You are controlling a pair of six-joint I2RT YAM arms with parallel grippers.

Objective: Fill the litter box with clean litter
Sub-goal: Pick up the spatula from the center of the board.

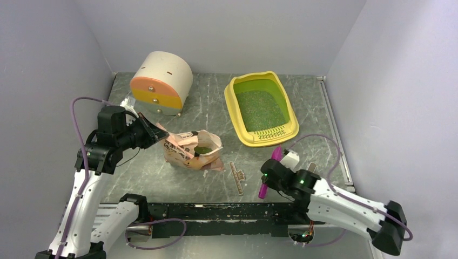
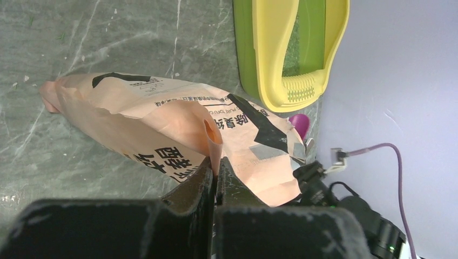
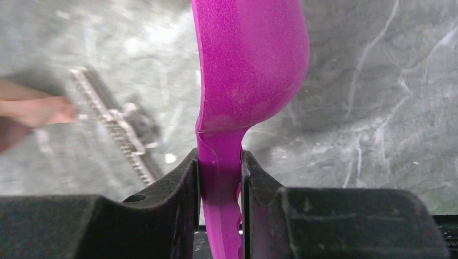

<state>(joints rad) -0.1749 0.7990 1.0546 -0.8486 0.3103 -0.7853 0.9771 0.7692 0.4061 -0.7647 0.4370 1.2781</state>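
The yellow litter box (image 1: pixel 264 141) stands at the back right, with a speckled layer of clean litter (image 1: pixel 262 110) in its green pan. To its left a pink bag (image 1: pixel 189 154) lies on the table, greenish granules showing at its open mouth. My left gripper (image 1: pixel 156 135) is shut on the bag's paper edge (image 2: pixel 213 135), and the wrist view shows the fold pinched between the jaws (image 2: pixel 216 164). My right gripper (image 1: pixel 269 174) is shut on the handle of a magenta scoop (image 3: pixel 251 65), low over the table in front of the litter box (image 2: pixel 270 54).
A cream-and-orange cylindrical container (image 1: pixel 162 81) sits at the back left. A thin toothed bag clip (image 1: pixel 237 177) lies on the table between the bag and the right gripper. Grey walls close in the table on three sides.
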